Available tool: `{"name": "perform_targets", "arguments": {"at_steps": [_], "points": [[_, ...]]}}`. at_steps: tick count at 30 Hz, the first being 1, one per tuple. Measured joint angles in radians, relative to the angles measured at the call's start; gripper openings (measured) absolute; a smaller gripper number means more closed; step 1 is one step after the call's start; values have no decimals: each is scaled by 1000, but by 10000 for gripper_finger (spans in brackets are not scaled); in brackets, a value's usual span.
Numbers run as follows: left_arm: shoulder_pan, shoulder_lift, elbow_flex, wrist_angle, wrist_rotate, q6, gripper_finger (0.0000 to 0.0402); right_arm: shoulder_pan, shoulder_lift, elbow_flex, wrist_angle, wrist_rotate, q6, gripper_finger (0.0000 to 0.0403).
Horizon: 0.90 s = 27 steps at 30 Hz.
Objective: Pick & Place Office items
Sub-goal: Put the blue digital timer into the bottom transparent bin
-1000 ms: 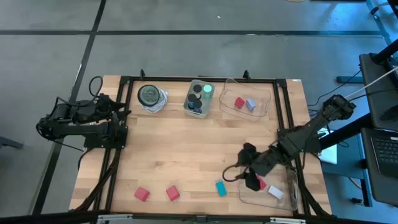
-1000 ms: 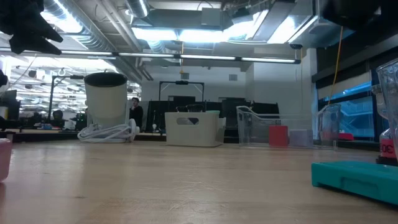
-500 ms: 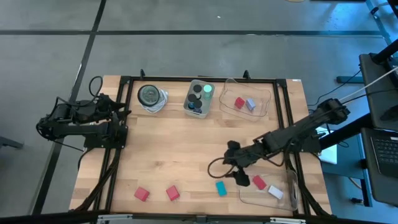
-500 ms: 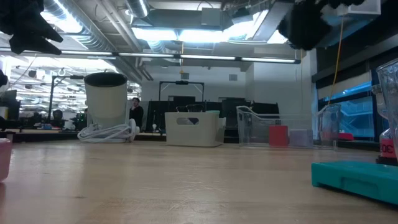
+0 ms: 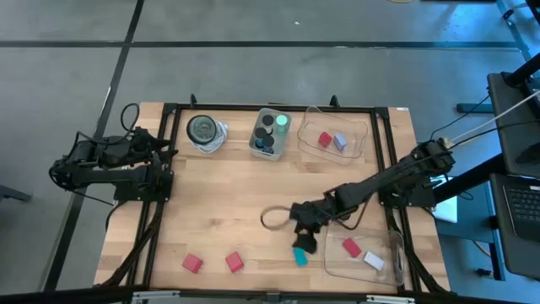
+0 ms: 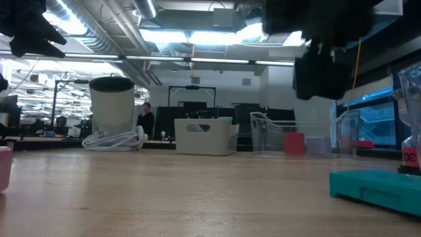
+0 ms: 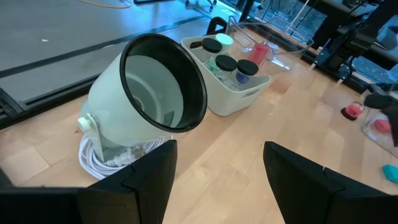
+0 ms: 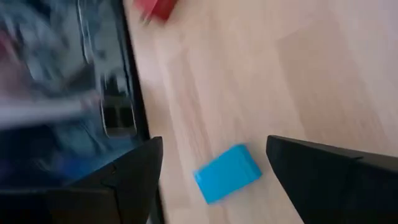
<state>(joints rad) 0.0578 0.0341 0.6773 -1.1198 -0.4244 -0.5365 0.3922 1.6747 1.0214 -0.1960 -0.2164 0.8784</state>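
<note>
A teal block (image 5: 299, 256) lies flat on the wooden table near its near edge; it also shows in the right wrist view (image 8: 227, 174) and the low view (image 6: 375, 187). My right gripper (image 5: 305, 240) hovers just above it, open and empty, with the block ahead of the gap between the fingers (image 8: 214, 140). Two red blocks (image 5: 192, 263) (image 5: 234, 262) lie at the near left. My left gripper (image 5: 166, 157) waits at the table's left edge, open and empty (image 7: 217, 180).
A clear tray (image 5: 384, 268) at the near right holds a red block (image 5: 351, 247) and a white block (image 5: 373, 261). A far clear tray (image 5: 354, 127) holds a red and a lavender block. A white bin (image 5: 257, 145) holds dark cylinders and a green one (image 5: 282, 121). A deep white cylinder (image 5: 203, 129) stands beside it.
My right gripper has gone from over the near right tray toward the table's left edge and now stands over the teal block. The blocks have stayed where they were.
</note>
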Motion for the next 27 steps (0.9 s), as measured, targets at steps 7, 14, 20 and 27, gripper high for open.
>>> {"name": "perform_targets", "arguments": {"at_steps": [7, 14, 20, 27], "points": [[0, 0, 0, 0, 0, 0, 237, -2, 20, 28, 92, -41, -35, 290], [0, 0, 0, 0, 0, 0, 237, 73, 21, 175, 34, 105, -866, 290], [0, 0, 0, 0, 0, 0, 237, 127, 86, 268, -178, 300, -1254, 290], [0, 0, 0, 0, 0, 0, 237, 193, 216, 380, -524, 351, -1370, 290]]}}
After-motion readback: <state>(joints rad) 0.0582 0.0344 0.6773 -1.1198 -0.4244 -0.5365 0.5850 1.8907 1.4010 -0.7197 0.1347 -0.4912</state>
